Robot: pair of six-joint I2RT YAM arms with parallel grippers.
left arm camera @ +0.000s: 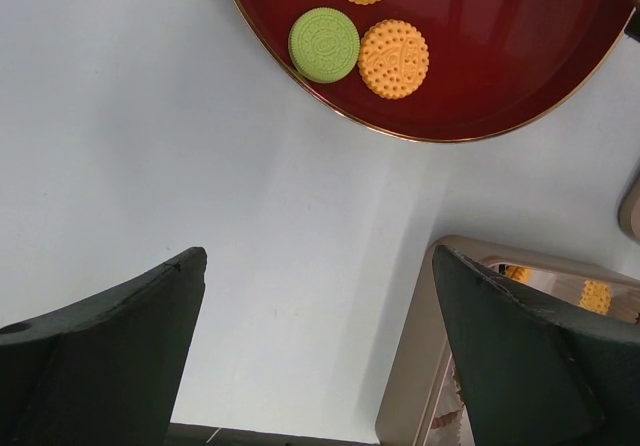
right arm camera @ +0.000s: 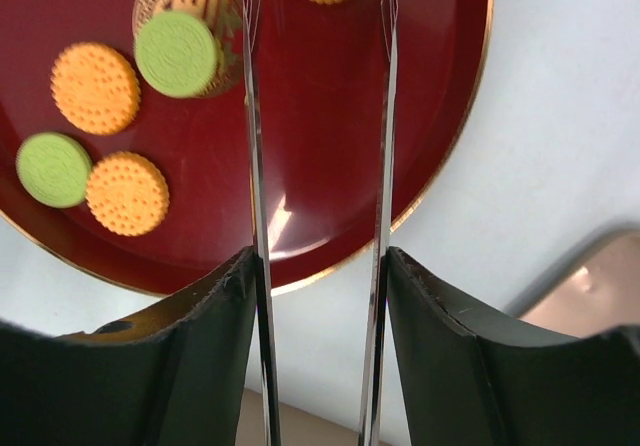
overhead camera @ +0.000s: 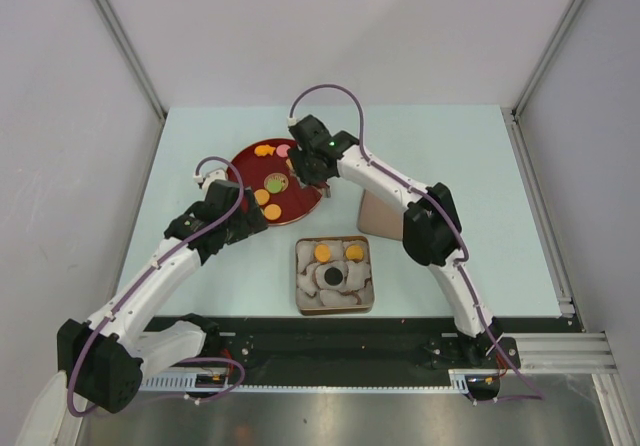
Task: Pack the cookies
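Several cookies lie on a dark red plate (overhead camera: 300, 204): orange ones (overhead camera: 263, 151), a pink one (overhead camera: 283, 151) and two green ones (overhead camera: 274, 181). My right gripper (overhead camera: 305, 171) is over the plate's right side. It holds metal tongs (right arm camera: 252, 116), whose two blades reach out over the plate (right arm camera: 330, 186) with nothing between them. Orange (right arm camera: 95, 88) and green (right arm camera: 177, 53) cookies lie left of the blades. My left gripper (left arm camera: 320, 256) is open and empty above bare table, between the plate (left arm camera: 480, 66) and the tin (left arm camera: 415, 366). The tin (overhead camera: 303, 306) holds white paper cups, two orange cookies (overhead camera: 322, 252) and a dark one (overhead camera: 333, 277).
The tin's lid (overhead camera: 378, 218) lies on the table right of the plate, under my right arm. The pale blue table (overhead camera: 200, 266) is walled at the left, back and right. A black rail runs along the near edge.
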